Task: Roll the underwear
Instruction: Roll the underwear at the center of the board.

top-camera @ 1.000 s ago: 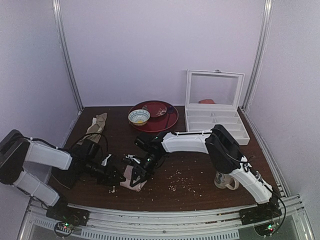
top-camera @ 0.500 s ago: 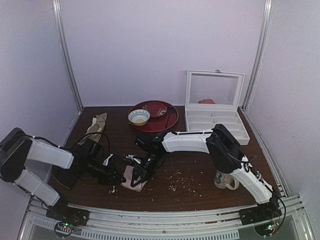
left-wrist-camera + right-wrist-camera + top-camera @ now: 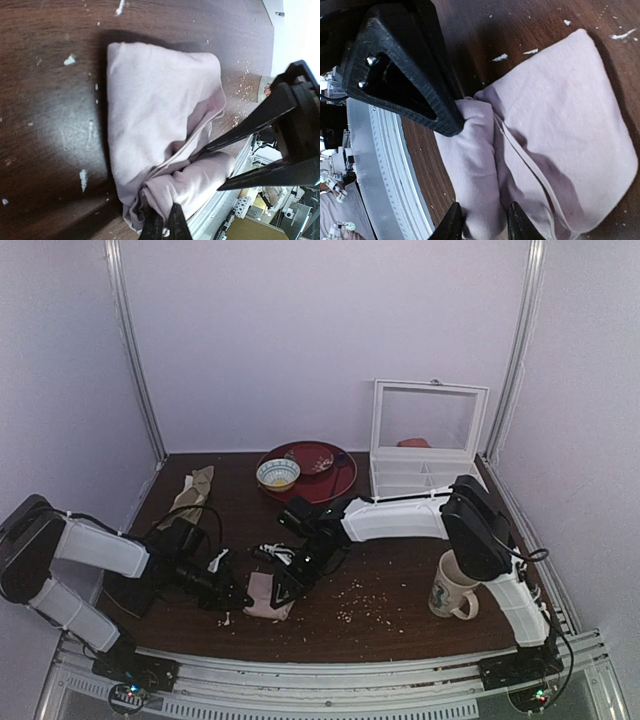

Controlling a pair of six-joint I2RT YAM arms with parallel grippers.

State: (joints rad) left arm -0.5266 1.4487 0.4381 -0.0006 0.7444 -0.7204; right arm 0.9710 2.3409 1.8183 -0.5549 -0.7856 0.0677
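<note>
Left gripper (image 3: pixel 165 225) is clenched on the rolled end of the underwear (image 3: pixel 160 110), and its tips show at the frame edge. Right gripper (image 3: pixel 484 222) straddles the same roll with its jaws parted; whether it grips cannot be told. The garment lies near the front edge of the table (image 3: pixel 400 570), with open surface rightward toward the mug (image 3: pixel 452 587). The roll's long axis runs roughly parallel to that edge.

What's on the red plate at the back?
A small bowl on the left of the red plate, plus something too blurred to name. The bowl hides what's beneath it.
</note>
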